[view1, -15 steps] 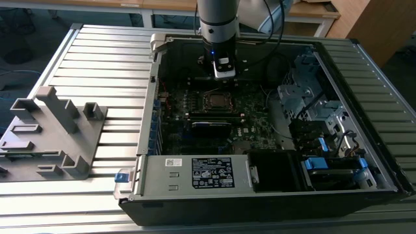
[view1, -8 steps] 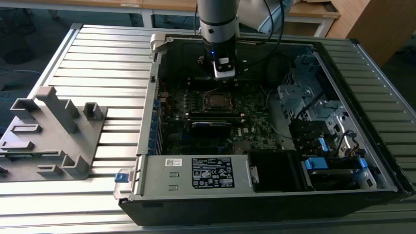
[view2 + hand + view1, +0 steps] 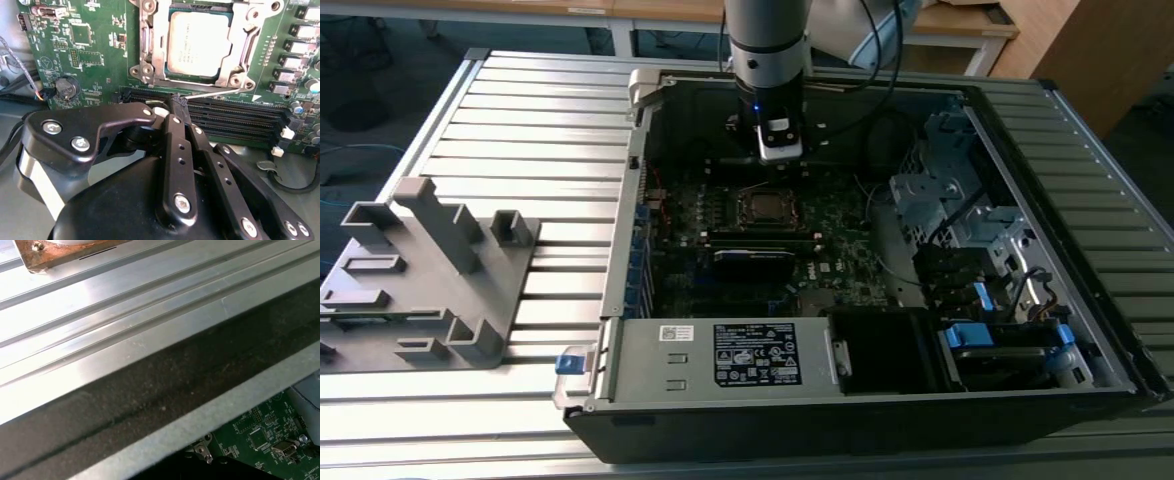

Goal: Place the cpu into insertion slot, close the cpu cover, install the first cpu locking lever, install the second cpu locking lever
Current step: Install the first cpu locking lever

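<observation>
Ribbed metal surface (image 3: 520,130); claw (image 3: 178,102) pinched shut on locking lever (image 3: 220,92) end, the sensible hold: thin, stiff, springy wire, probably slippery. cpu (image 3: 199,42) sits under cpu cover (image 3: 150,47).

The cpu (image 3: 199,42) is dull metal (pincer (image 3: 178,102) glossy black).

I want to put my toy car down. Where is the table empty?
The ribbed metal table is bare on the exterior view's left, bordered by the grey plastic stand and the open black computer case. Inside it's crowded.
</observation>
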